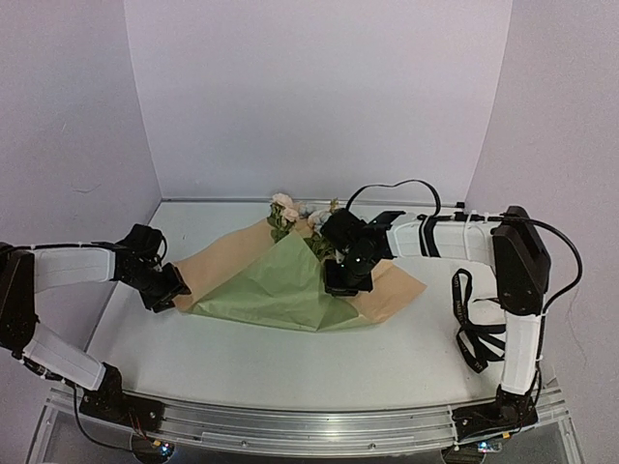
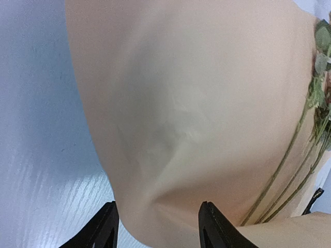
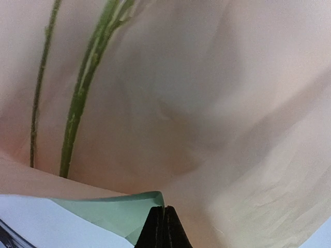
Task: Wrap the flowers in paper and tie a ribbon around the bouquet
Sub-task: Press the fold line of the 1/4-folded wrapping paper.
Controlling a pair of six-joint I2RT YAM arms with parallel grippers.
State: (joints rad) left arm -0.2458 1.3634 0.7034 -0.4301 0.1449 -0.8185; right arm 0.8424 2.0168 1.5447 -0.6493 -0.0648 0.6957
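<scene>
The paper [image 1: 276, 280] lies spread on the table, an olive-green flap folded over its middle and tan sides showing left and right. The flowers [image 1: 285, 208] poke out at its far edge, cream blooms visible; their green stems [image 2: 289, 170] [image 3: 83, 98] lie on the tan side. My right gripper [image 1: 340, 286] [image 3: 164, 209] is shut on the folded paper edge, pinching green and tan layers. My left gripper [image 1: 179, 288] [image 2: 158, 206] is open at the paper's left corner, the tan sheet [image 2: 186, 103] bulging between its spread fingers. The black ribbon [image 1: 458, 307] lies looped by the right arm.
White walls close in the table at the back and on both sides. A metal rail [image 1: 290, 425] runs along the near edge, holding both arm bases. A black cable [image 1: 406, 184] arches above the right arm.
</scene>
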